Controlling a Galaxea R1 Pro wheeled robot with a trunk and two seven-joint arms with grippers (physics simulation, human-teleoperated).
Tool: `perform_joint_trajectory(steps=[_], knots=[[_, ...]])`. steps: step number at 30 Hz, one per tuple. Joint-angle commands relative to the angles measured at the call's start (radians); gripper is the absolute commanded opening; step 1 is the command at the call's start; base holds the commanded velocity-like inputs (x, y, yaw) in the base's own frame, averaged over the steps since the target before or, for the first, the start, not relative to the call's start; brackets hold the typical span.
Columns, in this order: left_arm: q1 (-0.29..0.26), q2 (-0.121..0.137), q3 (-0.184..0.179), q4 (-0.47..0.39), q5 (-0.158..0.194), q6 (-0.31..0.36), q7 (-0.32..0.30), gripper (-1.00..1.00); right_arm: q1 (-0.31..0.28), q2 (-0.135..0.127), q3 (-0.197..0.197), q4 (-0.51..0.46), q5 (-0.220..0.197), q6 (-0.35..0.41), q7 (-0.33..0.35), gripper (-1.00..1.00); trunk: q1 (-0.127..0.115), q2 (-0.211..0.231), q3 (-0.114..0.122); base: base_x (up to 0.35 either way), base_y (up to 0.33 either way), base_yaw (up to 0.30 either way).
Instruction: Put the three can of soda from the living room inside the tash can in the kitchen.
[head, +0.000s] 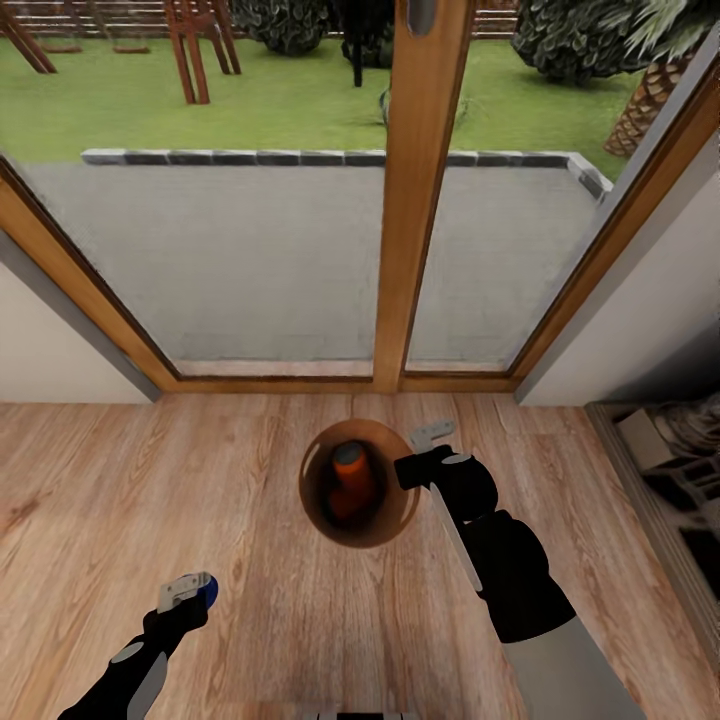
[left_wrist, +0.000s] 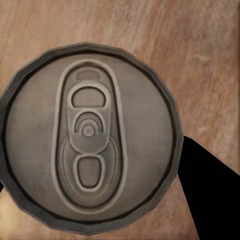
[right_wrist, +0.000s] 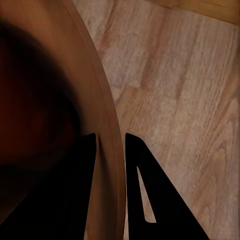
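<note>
The tash can (head: 388, 528), round and copper-brown inside, stands on the wood floor in the middle of the head view. Two orange cans of soda (head: 350, 474) lie inside it. My right gripper (head: 425, 450) is at the bin's right rim. In the right wrist view its two fingers (right_wrist: 85, 165) straddle the rim wall (right_wrist: 106, 107), one inside and one outside, shut on it. My left gripper (head: 186, 596) hangs low at the left, shut on another can of soda. That can's grey pull-tab lid (left_wrist: 90, 135) faces the left wrist camera.
A tall glass door with a wooden frame (head: 415, 200) rises just behind the bin, with a paved patio and lawn outside. A low dark shelf with clutter (head: 672, 470) runs along the right wall. Bare wood floor (head: 120, 500) lies to the left.
</note>
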Motion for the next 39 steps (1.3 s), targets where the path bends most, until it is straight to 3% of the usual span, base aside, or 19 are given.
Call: perform_joint_trajectory(steps=[1,8,16,39], knots=[[0.0,0.0,0.0,0.0,-0.001,0.0,0.001,-1.0,0.0,0.0,0.001,0.0,-0.018,-0.001,0.0,-1.0,-0.004,0.007,0.003,0.0,0.0,0.0],[0.0,0.0,0.0,0.0,-0.001,0.001,-0.002,-1.0,0.0,0.0,0.001,0.002,-0.017,-0.002,0.0,-1.0,-0.031,0.056,0.025,0.0,0.0,0.0],[0.0,0.001,0.003,-0.011,-0.002,0.002,-0.105,-1.0,0.001,0.001,0.001,0.003,-0.017,-0.002,0.0,-1.0,-0.061,0.112,0.05,0.0,0.0,0.0],[0.0,0.002,0.005,-0.04,-0.003,0.009,-0.118,-1.0,0.001,0.001,0.002,0.004,-0.017,-0.002,0.0,-1.0,-0.15,0.273,0.122,0.0,0.0,0.0]])
